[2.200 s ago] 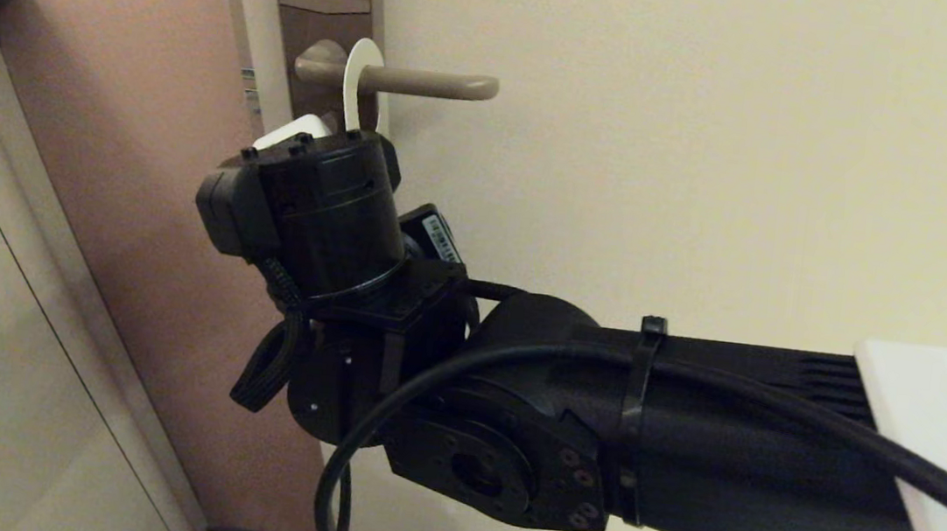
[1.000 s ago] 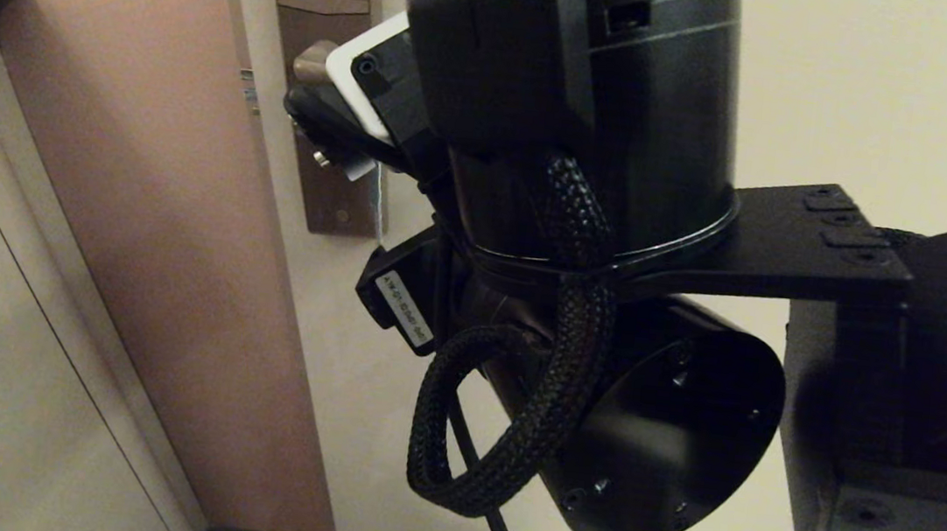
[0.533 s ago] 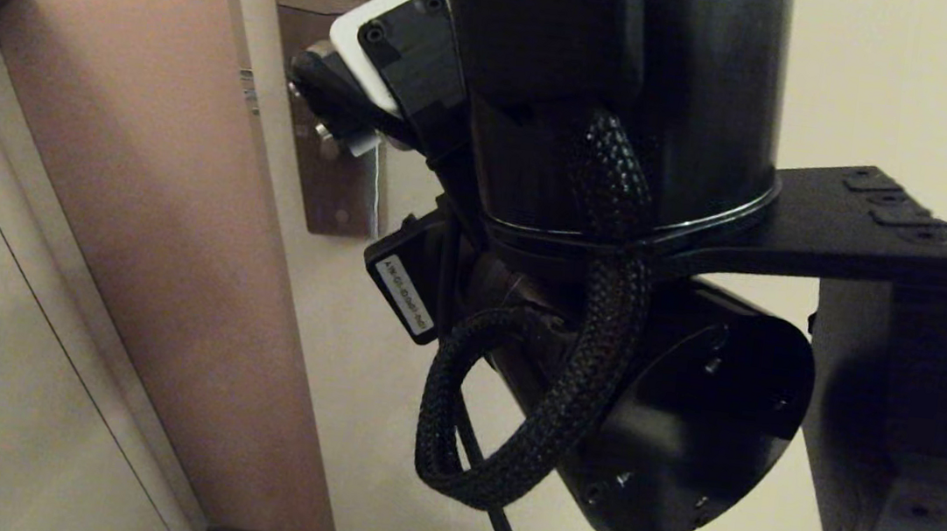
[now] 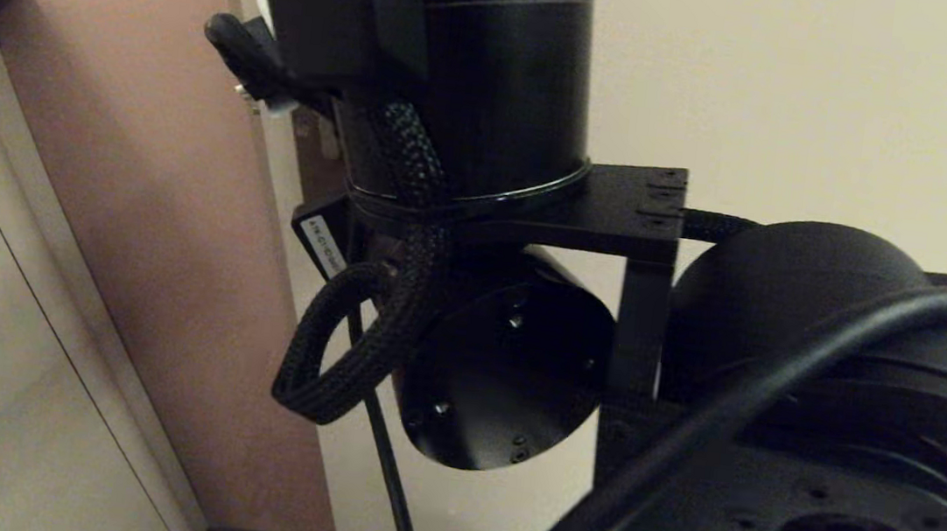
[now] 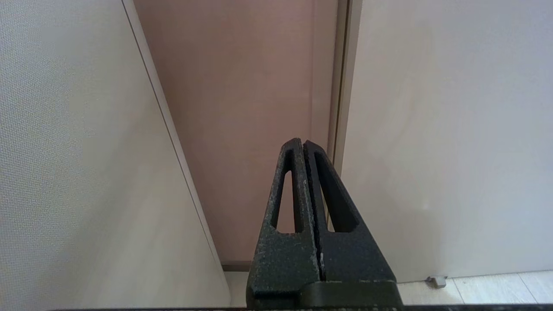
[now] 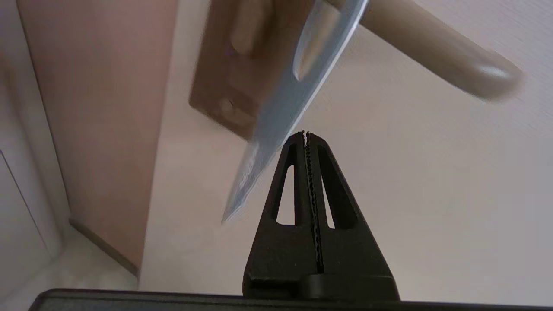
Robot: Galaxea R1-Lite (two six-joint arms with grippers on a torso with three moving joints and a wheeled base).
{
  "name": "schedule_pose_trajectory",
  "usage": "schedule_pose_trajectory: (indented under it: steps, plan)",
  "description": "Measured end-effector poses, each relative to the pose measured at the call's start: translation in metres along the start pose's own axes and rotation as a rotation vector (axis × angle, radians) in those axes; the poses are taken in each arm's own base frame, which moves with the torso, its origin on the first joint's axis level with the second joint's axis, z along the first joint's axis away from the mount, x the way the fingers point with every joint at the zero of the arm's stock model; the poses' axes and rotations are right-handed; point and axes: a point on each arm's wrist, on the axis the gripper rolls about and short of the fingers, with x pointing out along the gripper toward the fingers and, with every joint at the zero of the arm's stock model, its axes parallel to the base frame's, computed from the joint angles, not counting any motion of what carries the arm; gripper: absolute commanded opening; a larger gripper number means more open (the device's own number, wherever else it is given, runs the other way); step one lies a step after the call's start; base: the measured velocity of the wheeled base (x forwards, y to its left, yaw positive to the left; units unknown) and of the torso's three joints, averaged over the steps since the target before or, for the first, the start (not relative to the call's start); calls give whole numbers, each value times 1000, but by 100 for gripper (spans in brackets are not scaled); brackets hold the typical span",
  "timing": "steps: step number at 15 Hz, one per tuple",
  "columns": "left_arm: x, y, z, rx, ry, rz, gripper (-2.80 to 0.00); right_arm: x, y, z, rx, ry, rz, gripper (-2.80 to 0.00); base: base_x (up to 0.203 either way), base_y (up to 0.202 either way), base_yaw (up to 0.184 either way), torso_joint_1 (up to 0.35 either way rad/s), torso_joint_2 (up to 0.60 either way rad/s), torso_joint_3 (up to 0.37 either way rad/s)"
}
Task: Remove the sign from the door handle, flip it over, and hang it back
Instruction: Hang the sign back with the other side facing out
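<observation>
R gripper (image 6: 306, 134) had snapped from wide open to fully shut within the last sec. In the R wrist view its toothed jaws met tip to tip at frame centre, w/ no card visible between them. The sign (image 6: 298, 90) sat just up-left of the tips. It was still threaded on the door handle (image 6: 432, 52) through its oval hole, slanting from top centre down to left of centre. Its lower edge passed behind the left-hand finger and looked smeared, prob. swinging. The handle ran to the upper right, w/ the lock plate (image 6: 216, 90) at upper left.

Judgement: the close looked like a miss or at best a graze, so the sign wasn't held and hadn't come off. Step one of the task (lifting it off) wasn't done. It likely needs a re-open, a wait for the card to settle, then a re-approach onto its lower half.

In the head view the R arm (image 4: 475, 81) had swung up across the top centre vs half a sec ago, hiding handle and sign.

L gripper (image 5: 303, 142) was parked, jaws shut on nothing, facing the door frame low in its own view
</observation>
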Motion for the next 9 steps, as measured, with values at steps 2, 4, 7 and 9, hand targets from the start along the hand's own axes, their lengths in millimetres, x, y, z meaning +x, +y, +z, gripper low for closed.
schedule_pose_trajectory:
  steps: [2,4,7,9]
  plan:
    - [0,0,0,1,0,0,-280,8,7,2,10,-10,-4,-280,0,0,0,0,0,0]
    - [0,0,0,1,0,0,-280,14,14,0,9,-10,-4,-280,0,0,0,0,0,0]
    - [0,0,0,1,0,0,-280,21,24,-5,17,-22,-6,-280,0,0,0,0,0,0]
    - [0,0,0,0,0,0,-280,26,29,-5,39,-46,-13,-280,0,0,0,0,0,0]
